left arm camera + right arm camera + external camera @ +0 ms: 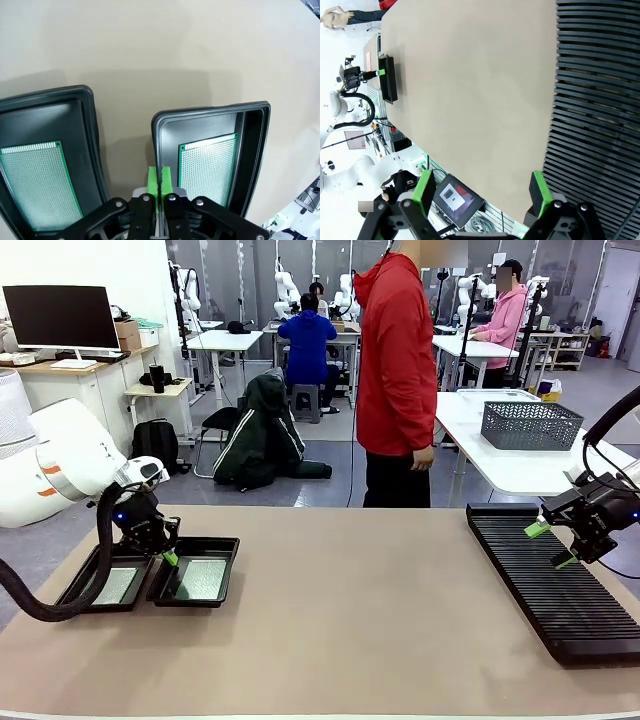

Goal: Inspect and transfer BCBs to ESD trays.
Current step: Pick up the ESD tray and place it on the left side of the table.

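Observation:
Two black ESD trays sit side by side at the table's left: the left tray [105, 585] and the right tray [198, 572], each with a pale green BCB flat on its floor, one board [116, 586] and the other [203, 579]. My left gripper [170, 556] is shut with the right tray's left wall between its pads. In the left wrist view the shut fingertips [159, 179] pinch that wall, one on each side of it. My right gripper [552, 545] stands open and empty over the black rack [550, 575]; its green fingers [540, 192] are spread wide.
A person in a red hooded jacket [397, 350] stands at the table's far side, hand hanging down. The long black ribbed rack [600, 100] lies along the right side. A grey mesh basket [530, 424] sits on a white table behind. The tan tabletop [340, 610] stretches between trays and rack.

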